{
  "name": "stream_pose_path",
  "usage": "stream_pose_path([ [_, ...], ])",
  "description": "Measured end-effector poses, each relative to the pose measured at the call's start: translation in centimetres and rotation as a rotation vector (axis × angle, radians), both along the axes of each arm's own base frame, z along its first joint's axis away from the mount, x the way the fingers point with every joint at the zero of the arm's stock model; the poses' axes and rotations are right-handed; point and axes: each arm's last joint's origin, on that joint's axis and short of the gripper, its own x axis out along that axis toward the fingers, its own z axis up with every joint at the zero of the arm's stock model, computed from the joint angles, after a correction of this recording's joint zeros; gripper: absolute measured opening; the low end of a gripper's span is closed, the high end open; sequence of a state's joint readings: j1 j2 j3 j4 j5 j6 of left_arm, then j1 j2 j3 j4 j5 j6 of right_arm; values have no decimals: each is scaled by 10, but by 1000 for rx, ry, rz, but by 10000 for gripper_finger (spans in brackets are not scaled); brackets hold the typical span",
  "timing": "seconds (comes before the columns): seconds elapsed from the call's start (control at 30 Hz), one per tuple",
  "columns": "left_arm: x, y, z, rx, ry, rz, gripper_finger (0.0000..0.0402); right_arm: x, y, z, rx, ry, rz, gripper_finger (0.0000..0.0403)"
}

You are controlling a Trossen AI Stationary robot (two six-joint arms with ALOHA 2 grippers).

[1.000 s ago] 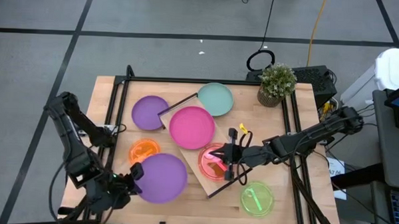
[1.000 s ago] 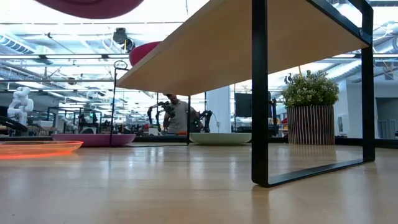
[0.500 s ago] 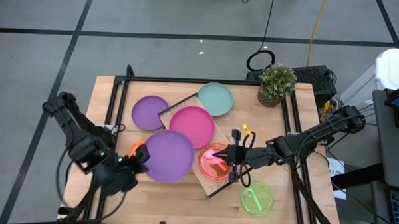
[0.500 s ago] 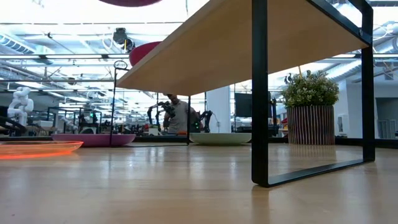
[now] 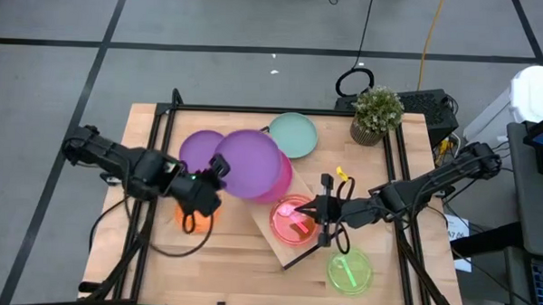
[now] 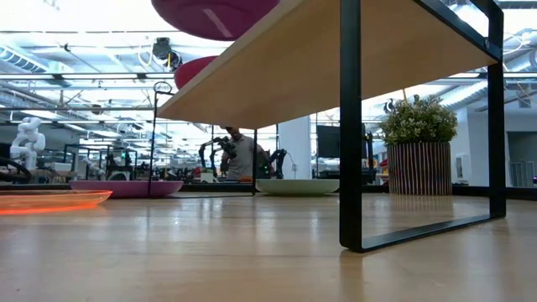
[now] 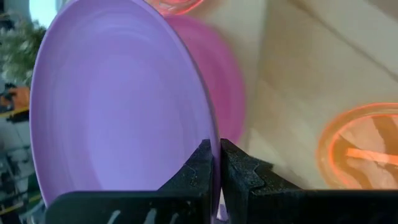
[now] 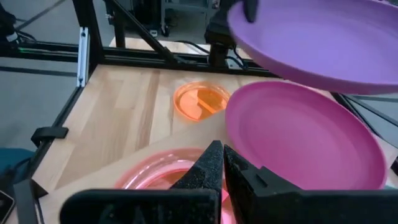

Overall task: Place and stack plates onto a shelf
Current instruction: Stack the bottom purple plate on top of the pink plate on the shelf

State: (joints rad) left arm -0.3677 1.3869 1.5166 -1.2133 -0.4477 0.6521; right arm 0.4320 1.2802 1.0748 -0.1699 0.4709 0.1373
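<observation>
Left side first: the left gripper [image 5: 214, 176] is clamped on the rim of the large purple plate [image 5: 249, 163], and it has swung that plate up and across in the last second, from the table's near edge to a spot hovering right over the magenta plate [image 5: 284, 176] on the shelf [image 5: 273, 239]. The wrist view confirms the pinch, both fingers [image 7: 202, 168] tight on the plate's edge, magenta directly beyond them. On the gripper's near side, the orange plate [image 5: 194, 213] now sits uncovered on the table, and a 2nd purple plate [image 5: 195, 150] lies just past the gripper's far side. So the carry looks nearly done; lowering and release onto the magenta one is likely next. Moving right: the right gripper [image 5: 324, 209] waits with fingers together, holding nothing, at the red plate [image 5: 292, 218] on the shelf. Beyond it rest the teal plate [image 5: 297, 133] and, nearer, the green plate [image 5: 349, 268].
</observation>
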Motion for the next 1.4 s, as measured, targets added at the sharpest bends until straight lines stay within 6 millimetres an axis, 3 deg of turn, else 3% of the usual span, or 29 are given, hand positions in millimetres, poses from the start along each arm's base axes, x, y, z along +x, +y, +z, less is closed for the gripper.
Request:
stream_pose_path([
  [0.47,23,30,4,-80,-94,58,17,-4,-2,2,-72,13,27,0],
  [0.73,43,43,-11,-63,-56,103,17,-10,-5,4,-83,35,27,0],
  [1.13,69,39,-42,-104,27,208,17,-14,-6,3,-93,63,28,0],
  [1.4,71,25,-47,-145,22,239,17,-14,-6,3,-91,62,29,0],
])
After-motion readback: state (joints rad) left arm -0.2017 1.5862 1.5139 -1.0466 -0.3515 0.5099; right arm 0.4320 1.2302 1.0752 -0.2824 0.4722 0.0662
